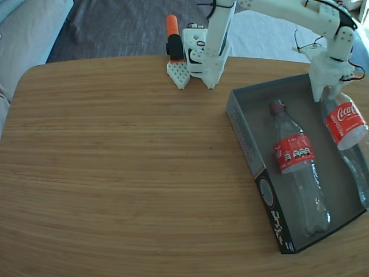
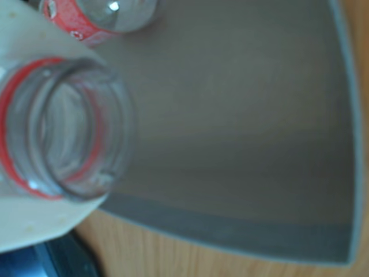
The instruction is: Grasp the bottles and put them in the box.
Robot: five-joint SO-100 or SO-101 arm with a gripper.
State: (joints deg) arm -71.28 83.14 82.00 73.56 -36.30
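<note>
- The gripper [image 1: 330, 92] is gripping the second bottle [image 1: 346, 124] by its neck above the box [image 1: 245, 135].
- The first bottle [image 1: 294, 167] is lying inside the box.

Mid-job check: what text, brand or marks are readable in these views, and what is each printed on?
"Coca-Cola": white script on the red label of the held bottle, under the gripper.
Bottle lying in the box: small white lettering and marks on its red label, too small to read.
Box: round mark and white print on the black outer side, unreadable.
Wrist view: label blurred, nothing readable.
</note>
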